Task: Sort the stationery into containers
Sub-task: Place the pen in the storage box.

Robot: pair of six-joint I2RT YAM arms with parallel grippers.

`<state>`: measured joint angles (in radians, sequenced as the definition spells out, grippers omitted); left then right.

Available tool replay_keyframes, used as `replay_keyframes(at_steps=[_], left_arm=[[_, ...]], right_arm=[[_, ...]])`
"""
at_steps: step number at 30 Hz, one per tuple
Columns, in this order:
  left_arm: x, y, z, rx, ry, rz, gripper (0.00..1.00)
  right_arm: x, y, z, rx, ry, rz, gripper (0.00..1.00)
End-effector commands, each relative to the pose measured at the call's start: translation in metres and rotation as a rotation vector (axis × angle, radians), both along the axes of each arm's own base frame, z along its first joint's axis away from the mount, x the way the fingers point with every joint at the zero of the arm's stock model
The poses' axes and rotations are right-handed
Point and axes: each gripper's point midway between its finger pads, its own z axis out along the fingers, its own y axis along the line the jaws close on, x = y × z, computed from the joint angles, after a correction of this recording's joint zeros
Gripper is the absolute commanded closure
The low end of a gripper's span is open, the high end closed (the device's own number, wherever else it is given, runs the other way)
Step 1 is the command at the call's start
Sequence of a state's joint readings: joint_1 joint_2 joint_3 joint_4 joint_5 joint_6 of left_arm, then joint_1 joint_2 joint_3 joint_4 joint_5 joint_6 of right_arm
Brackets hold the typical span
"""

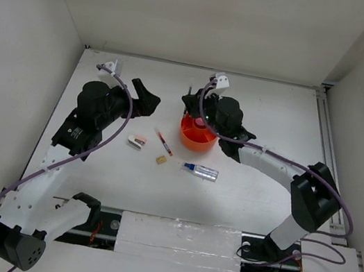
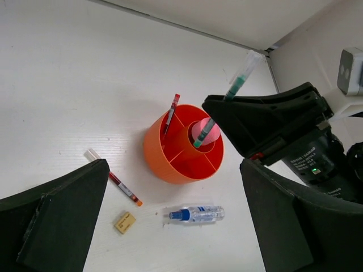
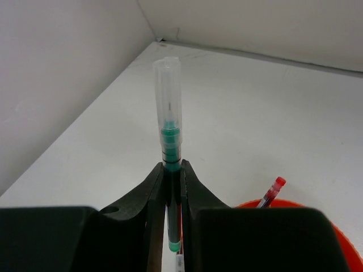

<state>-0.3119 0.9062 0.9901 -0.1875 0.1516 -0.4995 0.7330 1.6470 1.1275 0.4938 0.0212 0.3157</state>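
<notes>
I have the right gripper [image 3: 172, 170] clenched on the green pen [image 3: 169, 129], near upright, lower tip above the left rim of the orange organizer [image 2: 161, 157]; left gripper [image 1: 145, 99] hangs released, left of it.

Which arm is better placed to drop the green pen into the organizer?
Right. The right gripper is shut on the green pen, which it holds over the organizer. The left gripper is open, empty and off to the side, nearer the stapler.
</notes>
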Motion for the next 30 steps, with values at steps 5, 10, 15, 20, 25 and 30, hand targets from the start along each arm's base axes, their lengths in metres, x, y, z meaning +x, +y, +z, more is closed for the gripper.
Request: replay_keyframes(at_steps=[5,10,15,20,25,30], left_arm=[[-0.008,-0.004,0.012,-0.006,-0.055,-0.051,0.0],[-0.012,-0.006,0.015,-0.005,-0.067,-0.071,0.0],[-0.012,-0.008,0.017,-0.009,-0.075,-0.081,0.0],[-0.014,-0.012,0.015,-0.015,-0.074,-0.108,0.0],[-0.015,-0.013,0.015,-0.009,-0.078,-0.119,0.0],[-0.016,-0.015,0.015,-0.011,-0.077,-0.128,0.0]], right_arm=[[0.023,-0.004,0.008,0.01,-0.139,-0.161,1.0],[0.032,-0.004,-0.011,-0.054,-0.144,-0.183,1.0],[0.038,-0.006,-0.026,-0.08,-0.132,-0.215,1.0],[0.036,-0.009,-0.041,-0.108,-0.131,-0.214,1.0],[0.032,-0.008,-0.045,-0.107,-0.132,-0.216,1.0],[0.027,-0.007,-0.059,-0.121,-0.121,-0.205,1.0]])
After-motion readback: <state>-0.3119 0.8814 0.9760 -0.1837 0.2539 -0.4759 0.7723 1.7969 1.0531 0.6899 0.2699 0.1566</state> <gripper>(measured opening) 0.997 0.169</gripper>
